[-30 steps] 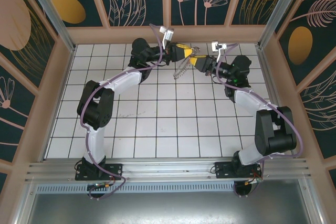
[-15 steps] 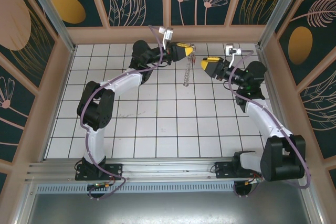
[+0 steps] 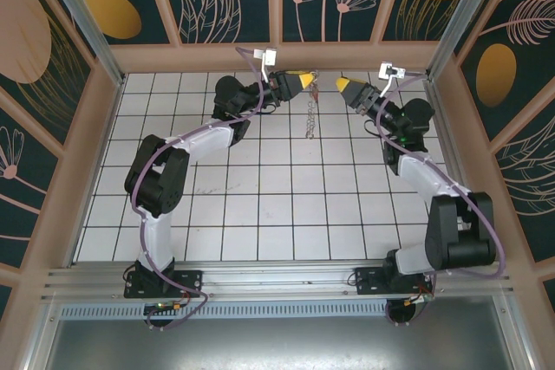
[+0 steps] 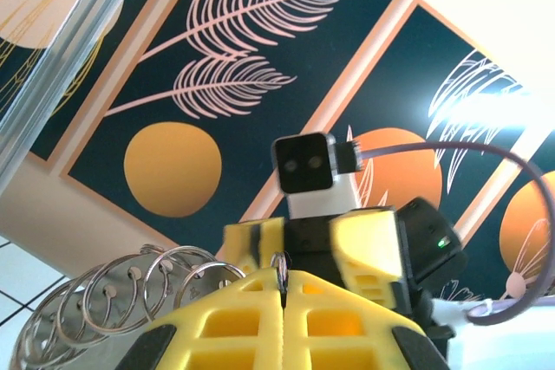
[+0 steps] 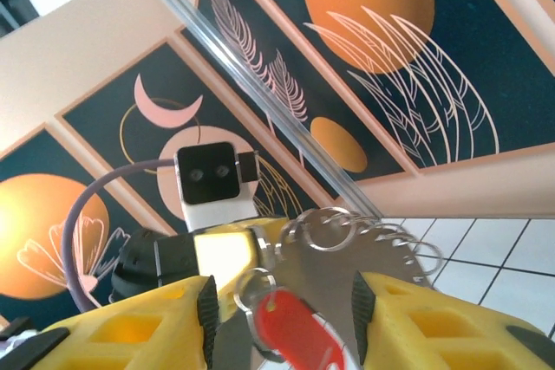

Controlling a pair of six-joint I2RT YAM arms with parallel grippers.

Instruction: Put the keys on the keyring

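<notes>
The left gripper (image 3: 305,81) is reaching over the far part of the tiled table (image 3: 260,205), and its yellow fingers (image 4: 347,318) are pressing together on the keyring (image 3: 310,117). In the left wrist view, one small metal loop is sticking up from the closed seam of the left gripper (image 4: 282,288), and the other silvery loops of the keyring (image 4: 113,296) are fanning out to the left of the fingers. From above, the keyring is hanging down from the left fingertips, above the tiles.

The right gripper (image 3: 340,84) is facing the left one, near to it but apart from it, and its fingers are standing spread. In the right wrist view, the key (image 5: 290,335) with the red head is showing in the gap of the right gripper (image 5: 284,299), and neither finger is pinching it. It is hanging on a small ring, just under the keyring (image 5: 373,236). Whether the key is touching a finger, I cannot tell.
</notes>
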